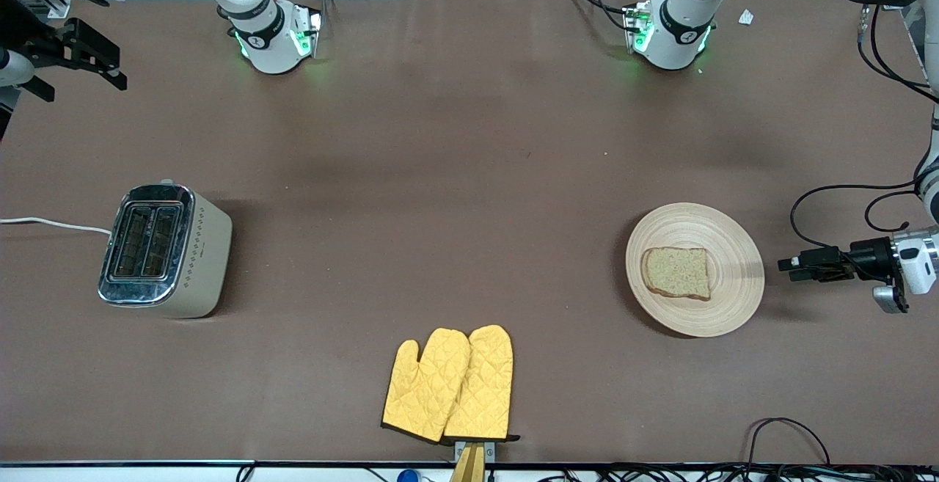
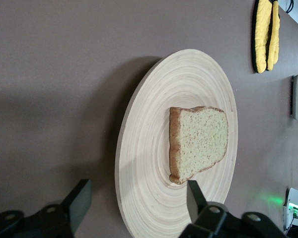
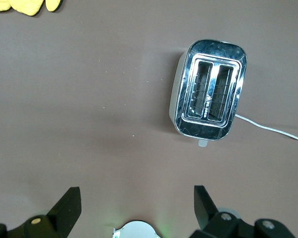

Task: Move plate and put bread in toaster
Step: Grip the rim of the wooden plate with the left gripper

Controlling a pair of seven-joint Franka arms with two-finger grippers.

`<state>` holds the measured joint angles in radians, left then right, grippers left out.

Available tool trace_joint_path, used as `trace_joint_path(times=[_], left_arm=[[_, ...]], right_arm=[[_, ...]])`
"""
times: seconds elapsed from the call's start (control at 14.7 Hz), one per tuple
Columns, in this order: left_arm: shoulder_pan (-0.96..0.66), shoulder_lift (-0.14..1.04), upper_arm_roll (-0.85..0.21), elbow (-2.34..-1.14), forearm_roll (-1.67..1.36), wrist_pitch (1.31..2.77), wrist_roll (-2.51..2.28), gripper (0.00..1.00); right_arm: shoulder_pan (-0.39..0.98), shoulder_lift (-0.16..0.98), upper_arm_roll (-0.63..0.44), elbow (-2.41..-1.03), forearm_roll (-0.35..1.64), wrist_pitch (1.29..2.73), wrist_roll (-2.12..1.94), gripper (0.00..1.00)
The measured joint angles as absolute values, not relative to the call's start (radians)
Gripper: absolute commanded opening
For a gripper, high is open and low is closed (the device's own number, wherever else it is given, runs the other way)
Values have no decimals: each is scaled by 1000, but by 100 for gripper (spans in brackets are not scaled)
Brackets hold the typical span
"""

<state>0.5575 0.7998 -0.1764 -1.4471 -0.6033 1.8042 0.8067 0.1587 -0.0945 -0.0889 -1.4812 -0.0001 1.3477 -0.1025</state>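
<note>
Hovering low beside the round light-wood plate [image 1: 733, 247], at its 3 o'clock in the front view, my left hand [image 1: 786, 265] has its fingers spread wide, gripping nothing. One brown wholegrain bread slice [image 1: 676, 272] lies on that plate. My right hand [image 3: 136, 201] waits open above the desk [image 1: 469, 174] near the cream two-slot toaster [image 1: 165, 251].

Left gripper [image 1: 786, 265] low at the left arm's end of the worktop, wrist slanted halfway down, jaws apart, holding nothing. Right gripper [image 1: 110, 64] raised over the right arm's end, jaws wide apart, holding nothing; that arm waits.
</note>
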Motion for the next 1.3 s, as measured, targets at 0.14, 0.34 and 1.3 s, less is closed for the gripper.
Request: trace_joint_path(times=[0.14,0.34,1.3], left_arm=[[558,819,-176,-1446,-603,1808,833,74],[558,848,-176,-1446,-603,1824,875,65],[548,884,-181,-1443,-603,1825,885,15]], right_arm=[[159,-95,-89,-1481,0,1348,-102,100],[159,-95,-89,-1481,0,1348,-102,100],[159,-95,-89,-1481,0,1348,-102,100]])
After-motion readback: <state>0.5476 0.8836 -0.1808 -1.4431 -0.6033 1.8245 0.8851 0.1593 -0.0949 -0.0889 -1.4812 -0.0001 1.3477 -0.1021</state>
